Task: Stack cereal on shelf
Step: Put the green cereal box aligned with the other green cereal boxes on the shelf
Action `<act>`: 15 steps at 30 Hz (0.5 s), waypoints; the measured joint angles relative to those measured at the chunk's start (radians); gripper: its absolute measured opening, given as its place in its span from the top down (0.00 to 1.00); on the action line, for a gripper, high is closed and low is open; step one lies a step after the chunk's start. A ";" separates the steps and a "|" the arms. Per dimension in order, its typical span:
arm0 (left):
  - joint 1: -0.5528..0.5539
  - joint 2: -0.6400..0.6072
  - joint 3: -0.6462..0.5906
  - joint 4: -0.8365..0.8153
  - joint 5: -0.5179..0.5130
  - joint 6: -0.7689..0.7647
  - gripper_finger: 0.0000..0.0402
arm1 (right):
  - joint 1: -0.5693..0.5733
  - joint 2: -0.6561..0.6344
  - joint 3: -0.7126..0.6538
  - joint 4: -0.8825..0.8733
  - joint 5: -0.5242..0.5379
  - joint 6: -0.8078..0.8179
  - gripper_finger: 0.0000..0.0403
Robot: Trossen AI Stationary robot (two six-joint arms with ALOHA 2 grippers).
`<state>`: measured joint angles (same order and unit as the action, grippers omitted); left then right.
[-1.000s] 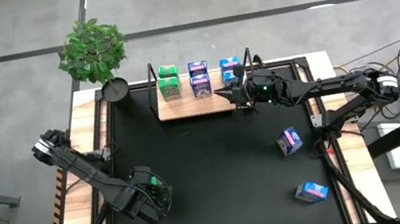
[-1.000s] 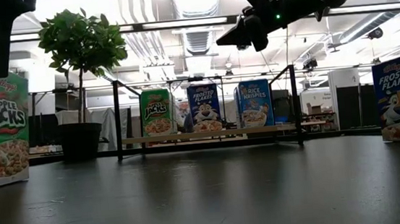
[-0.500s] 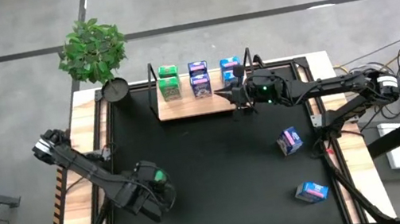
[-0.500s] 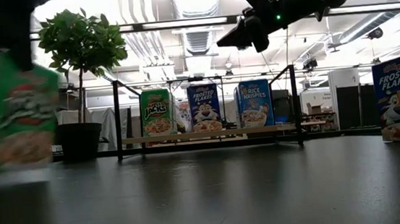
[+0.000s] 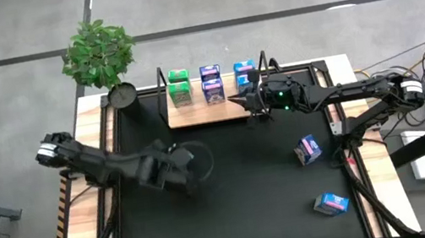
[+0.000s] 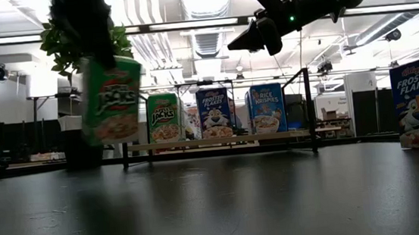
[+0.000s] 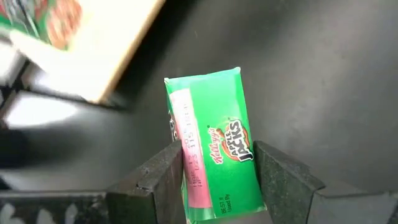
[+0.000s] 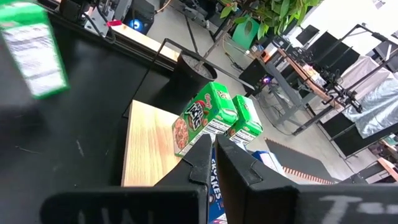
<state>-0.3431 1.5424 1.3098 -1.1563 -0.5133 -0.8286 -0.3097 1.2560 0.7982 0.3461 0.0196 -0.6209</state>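
Left wrist view has the left gripper [image 7: 219, 180] clamped on a green Apple Jacks carton [image 7: 211, 149], held clear above the black surface [image 5: 241, 191]. Past it sits the shelf [image 5: 209, 111] with what looks like a green carton, blurry though. Right gripper [image 5: 233, 98] hovers by the shelf's near edge, fingers pressed together.

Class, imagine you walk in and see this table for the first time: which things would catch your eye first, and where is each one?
First, the green Apple Jacks carton hanging in the air over the table's left half, clamped in the left gripper. Next, the shelf at the table's far edge, with green, purple and blue cartons lined up on it and the right gripper poised, shut, by its right end. Two loose cartons lie on the right side.
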 joint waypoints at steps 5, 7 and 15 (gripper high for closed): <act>0.140 -0.043 0.000 0.101 0.003 0.374 0.59 | 0.000 0.000 0.000 -0.001 0.000 0.000 0.97; 0.201 -0.062 0.000 0.152 0.038 0.530 0.60 | 0.000 0.000 0.000 -0.001 0.000 0.000 0.97; 0.510 -0.099 0.000 0.253 0.267 0.995 0.63 | 0.000 0.000 0.000 0.000 0.000 0.000 0.97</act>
<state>0.1672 1.4429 1.3093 -0.9033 -0.2463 0.1664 -0.3099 1.2560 0.7982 0.3460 0.0196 -0.6209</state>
